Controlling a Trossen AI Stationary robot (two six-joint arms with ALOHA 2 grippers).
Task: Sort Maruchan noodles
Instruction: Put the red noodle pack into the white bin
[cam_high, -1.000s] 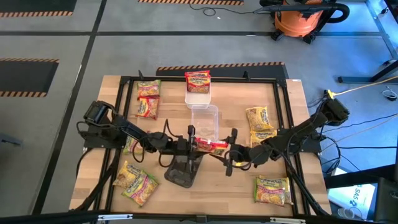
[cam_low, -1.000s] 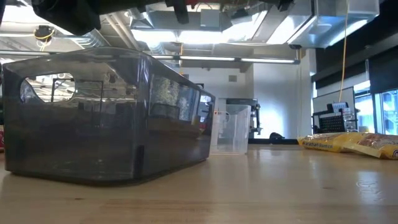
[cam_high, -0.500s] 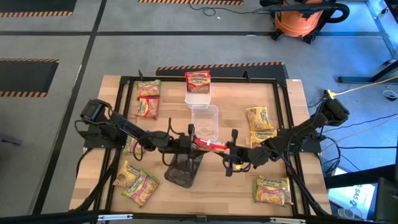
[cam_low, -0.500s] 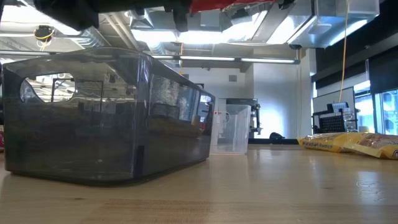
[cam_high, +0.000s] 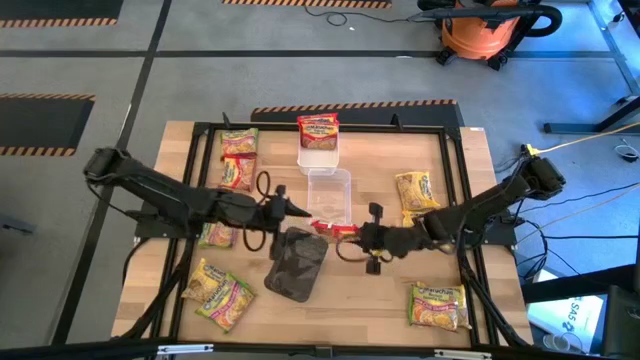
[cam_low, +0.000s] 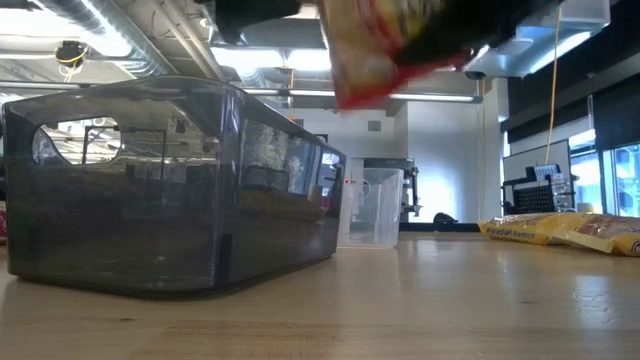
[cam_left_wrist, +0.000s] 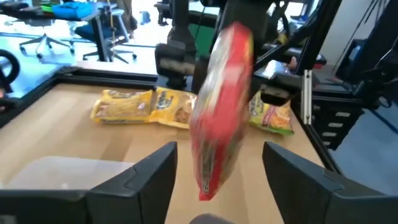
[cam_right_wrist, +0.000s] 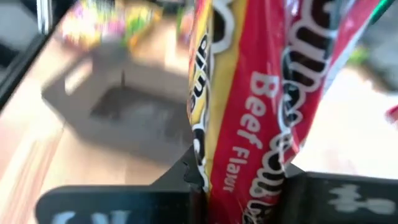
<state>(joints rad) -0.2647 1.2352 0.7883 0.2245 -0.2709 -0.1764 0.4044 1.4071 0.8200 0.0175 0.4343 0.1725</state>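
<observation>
High view: the right gripper sits near the middle of the bench, its fingers closed on a red beef-flavour Maruchan packet held in the air just to the right of the dark grey bin and near the clear tray. In the right wrist view that packet hangs upright between the two dark fingers, with the dark bin on the bench beyond it. The left gripper lies to the left of the held packet, just apart from it; in the left wrist view its fingers stand wide open with nothing between them, and the red packet hangs in front of them.

Another red-orange packet rests on the white tray at the far edge. Red-and-orange packets lie at the far left, with others at the near left. Yellow packets lie on the right side, and one more sits at the near right corner.

Low view: the red packet dangles above the bench, to the right of the dark bin.
</observation>
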